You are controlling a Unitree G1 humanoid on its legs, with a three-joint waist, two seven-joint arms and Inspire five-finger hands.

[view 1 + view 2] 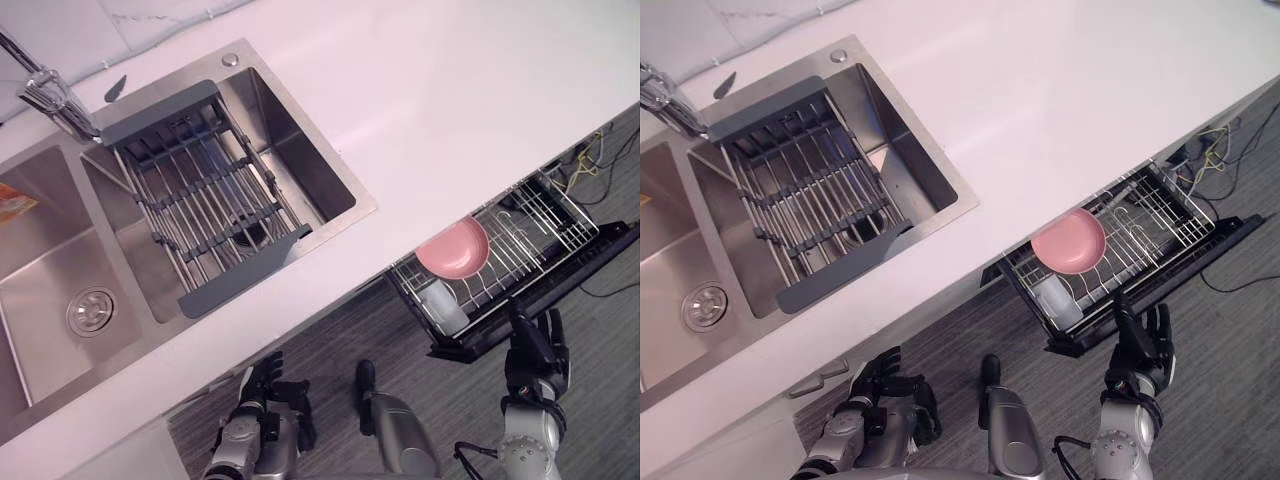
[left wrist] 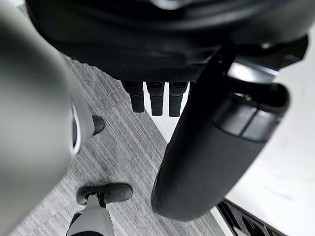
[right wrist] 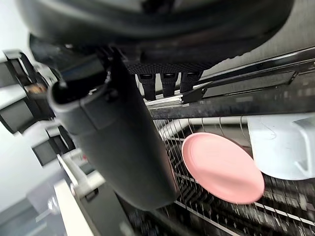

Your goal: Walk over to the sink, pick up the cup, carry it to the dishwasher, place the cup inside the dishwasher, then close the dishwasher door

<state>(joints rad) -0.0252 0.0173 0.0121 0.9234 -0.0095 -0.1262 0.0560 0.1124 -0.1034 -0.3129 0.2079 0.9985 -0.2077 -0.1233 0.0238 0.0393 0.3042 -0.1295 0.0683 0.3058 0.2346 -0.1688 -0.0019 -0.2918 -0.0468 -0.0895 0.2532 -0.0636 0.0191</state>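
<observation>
Right hand (image 1: 535,352) empty, fingers straight and spread, at dishwasher door (image 1: 590,258) edge; cup (image 1: 443,303) in rack (image 1: 545,215).

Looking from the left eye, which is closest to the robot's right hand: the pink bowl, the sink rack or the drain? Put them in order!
Starting from the right hand:
1. The pink bowl, in the dishwasher just past the hand.
2. The sink rack, far over on the left.
3. The drain, farther left still.

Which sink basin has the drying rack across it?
The right basin, nearer the dishwasher, sits under the drying rack; the left basin shows a bare drain.
</observation>
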